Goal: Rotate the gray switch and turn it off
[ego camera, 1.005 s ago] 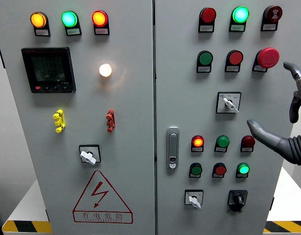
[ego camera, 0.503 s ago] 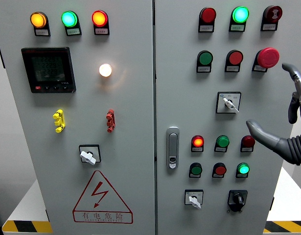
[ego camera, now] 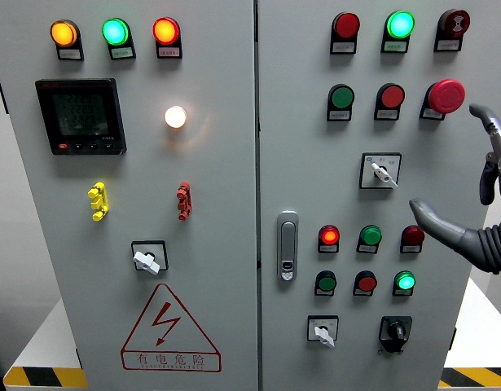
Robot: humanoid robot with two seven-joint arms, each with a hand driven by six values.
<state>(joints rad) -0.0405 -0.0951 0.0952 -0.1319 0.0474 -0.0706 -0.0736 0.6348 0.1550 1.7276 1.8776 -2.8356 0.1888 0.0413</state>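
Observation:
Three grey rotary switches sit on the cabinet: one on the right door's middle, one at its lower part, and one on the left door. All three knobs point down to the right. My right hand comes in from the right edge with its fingers spread and holds nothing. Its thumb points left, below and to the right of the middle switch. One finger curves upward by the red mushroom button. The hand touches no switch. My left hand is out of view.
A black rotary switch sits at the lower right. Lit lamps and push buttons fill the right door, and a door handle is at its left edge. The left door carries a meter, lamps and a warning triangle.

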